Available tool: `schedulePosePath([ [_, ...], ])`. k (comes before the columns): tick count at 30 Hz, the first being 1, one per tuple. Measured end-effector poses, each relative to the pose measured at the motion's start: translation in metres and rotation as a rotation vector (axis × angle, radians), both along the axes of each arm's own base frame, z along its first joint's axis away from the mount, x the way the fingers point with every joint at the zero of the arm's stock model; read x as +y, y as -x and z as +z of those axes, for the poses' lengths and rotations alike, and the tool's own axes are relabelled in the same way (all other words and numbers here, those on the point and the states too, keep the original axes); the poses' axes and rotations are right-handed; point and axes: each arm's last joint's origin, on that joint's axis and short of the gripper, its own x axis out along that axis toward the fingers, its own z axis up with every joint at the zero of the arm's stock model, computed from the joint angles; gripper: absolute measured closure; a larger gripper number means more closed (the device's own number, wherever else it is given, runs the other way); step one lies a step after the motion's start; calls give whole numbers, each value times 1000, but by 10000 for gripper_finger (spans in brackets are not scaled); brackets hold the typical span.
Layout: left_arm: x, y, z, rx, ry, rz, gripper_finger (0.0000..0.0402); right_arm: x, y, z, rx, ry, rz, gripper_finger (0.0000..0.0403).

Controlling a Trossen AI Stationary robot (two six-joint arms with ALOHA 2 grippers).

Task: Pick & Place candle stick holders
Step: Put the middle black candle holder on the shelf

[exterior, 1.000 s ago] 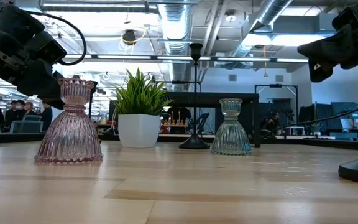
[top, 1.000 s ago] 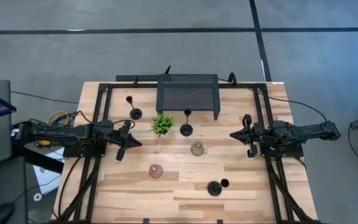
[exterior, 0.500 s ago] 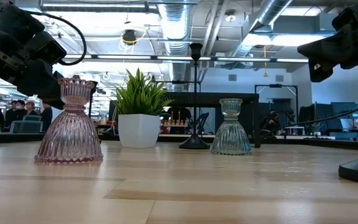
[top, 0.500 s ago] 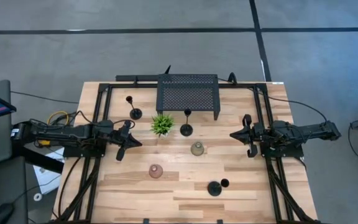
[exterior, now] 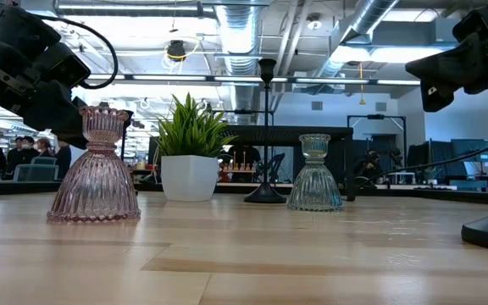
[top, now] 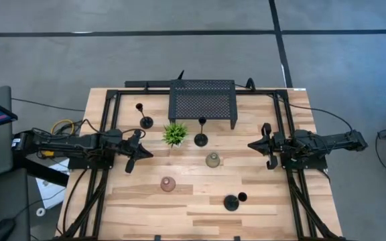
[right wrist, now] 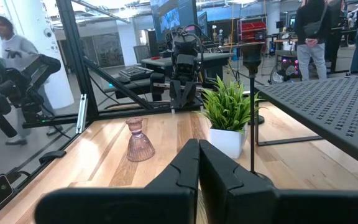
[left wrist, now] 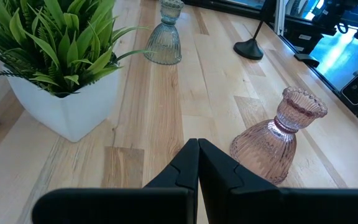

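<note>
Left gripper: fingers clenched together, nothing held, left-centre of high view, above table. Right gripper: fingers pressed together, nothing held, right-centre.

Items on table, high view:
- Black holder no. 1, upright, upper left, near rack's left end.
- Black holder no. 2, upright, centre, just right of potted plant.
- Black holder no. 3, upright, lower right of centre.
- Pink glass cup, lower centre-left.
- Green glass cup, centre, below holder no. 2.
- Mesh rack, top centre.
</note>
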Motion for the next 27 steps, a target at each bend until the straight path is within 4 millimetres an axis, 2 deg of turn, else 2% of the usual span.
schedulePosePath([
  [27,0,0,1,-7,-1,0,394,0,0,0,0,35,-1,403],
])
